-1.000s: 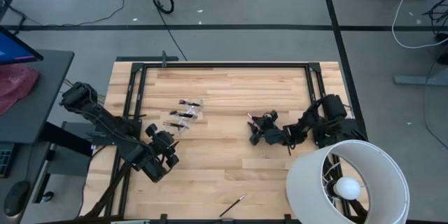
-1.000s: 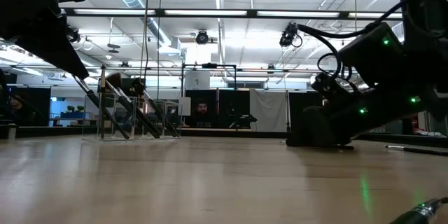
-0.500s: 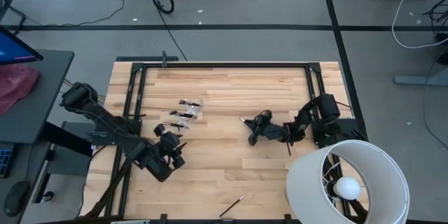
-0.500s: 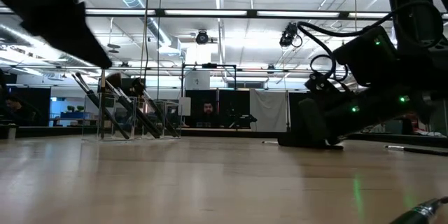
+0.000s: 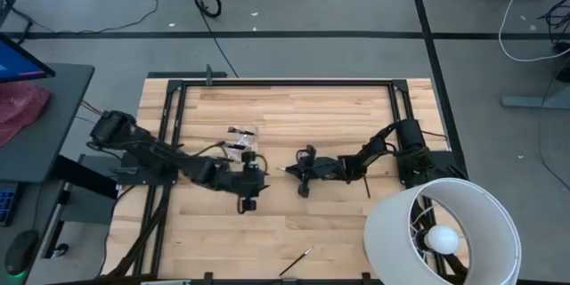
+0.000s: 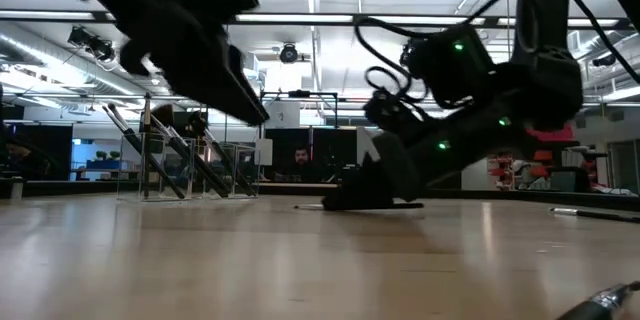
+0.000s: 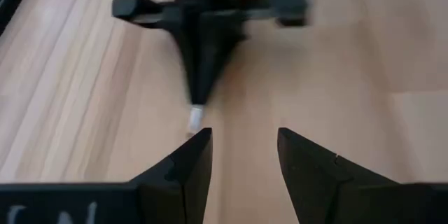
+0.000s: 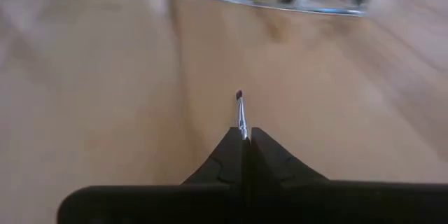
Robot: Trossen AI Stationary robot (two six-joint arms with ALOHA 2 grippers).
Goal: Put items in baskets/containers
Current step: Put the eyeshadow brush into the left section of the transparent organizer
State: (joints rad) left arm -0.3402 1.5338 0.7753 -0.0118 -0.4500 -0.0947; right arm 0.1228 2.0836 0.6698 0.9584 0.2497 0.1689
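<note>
Both arms have swung toward the table centre in the last second; the right gripper (image 5: 298,171), which sat just right of the table centre a second ago, now reaches slightly left of that spot, fingers pressed together and pinching a thin brush (image 8: 241,115) whose tip pokes out ahead of them; the left gripper (image 5: 248,194), earlier low near the left frame rail, has come in to sit just below the clear container (image 5: 239,145), its fingers (image 7: 183,168) spread with nothing between them; in the left wrist view the right gripper and its brush tip face the left one head-on, close but apart; the container holds several brushes already, leaning in it, exact count hard to tell; one more brush (image 5: 296,263) lies alone near the front edge of the table (image 5: 356,107), well apart from both arms; the white lamp shade (image 5: 443,233) is untouched at the right front corner; judgement: this looks like the carry phase, brush in hand heading for the container, possibly a handover to the left arm; the stray brush remains to do.
</note>
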